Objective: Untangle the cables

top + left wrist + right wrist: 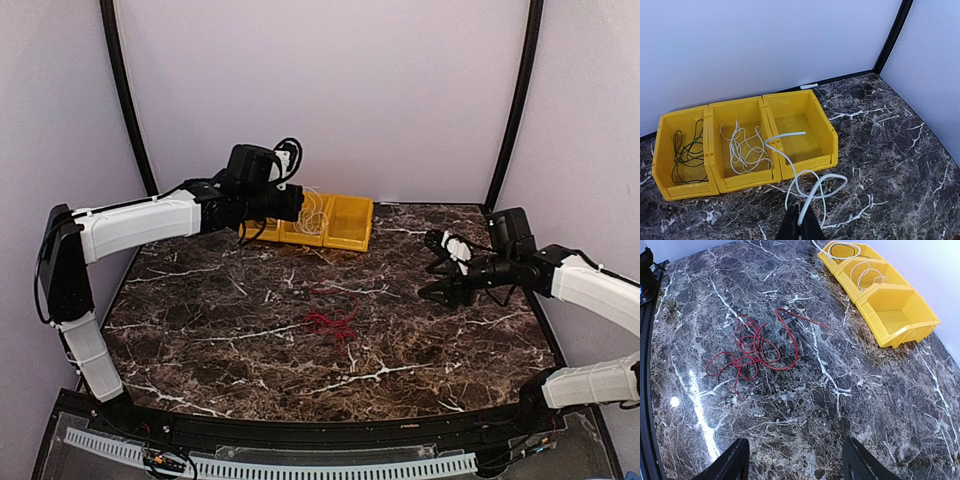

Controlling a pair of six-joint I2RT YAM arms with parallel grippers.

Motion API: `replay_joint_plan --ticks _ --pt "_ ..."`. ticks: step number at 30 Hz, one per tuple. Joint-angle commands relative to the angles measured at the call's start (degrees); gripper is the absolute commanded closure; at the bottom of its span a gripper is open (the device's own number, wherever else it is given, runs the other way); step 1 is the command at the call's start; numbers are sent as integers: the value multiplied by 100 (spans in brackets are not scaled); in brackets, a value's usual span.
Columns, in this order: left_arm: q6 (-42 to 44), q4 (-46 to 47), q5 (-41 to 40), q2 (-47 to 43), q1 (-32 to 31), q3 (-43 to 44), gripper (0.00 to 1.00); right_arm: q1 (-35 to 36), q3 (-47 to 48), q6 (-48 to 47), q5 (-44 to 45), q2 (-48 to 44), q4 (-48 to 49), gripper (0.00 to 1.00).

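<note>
My left gripper [801,223] is shut on a white cable [812,189], which loops up in front of three joined yellow bins [352,224] at the back of the table. More white cables [742,146] lie in the middle bin [747,180]. Dark green cables [686,152] lie in the left bin [690,189], and the right bin [816,161] holds nothing. A tangle of red cables [332,322] lies on the marble at the table's middle [752,347]. My right gripper [435,268] hovers open to the right of the red tangle, its jaws [796,440] empty.
The dark marble table [220,320] is walled by pale panels at the back and both sides. Black corner posts [515,100] stand at the rear. A perforated white strip [300,466] runs along the near edge.
</note>
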Motion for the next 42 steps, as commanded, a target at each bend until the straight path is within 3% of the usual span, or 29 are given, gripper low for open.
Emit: replay_joint_plan --ticks 1,13,24,34,42 --pt "369 52 -477 454 138 692 100 -30 -99 -236 234 38 197 35" --pt "629 598 -970 2286 568 2140 100 -30 -117 -374 310 177 151 35" --pt "631 1052 -662 3682 860 3121 100 -25 -139 -418 393 194 173 35" --pt "467 770 -218 3834 863 3105 100 -40 -157 -453 435 266 177 35" --pt "485 496 -162 3555 863 3047 94 -40 -157 -457 438 272 175 35"
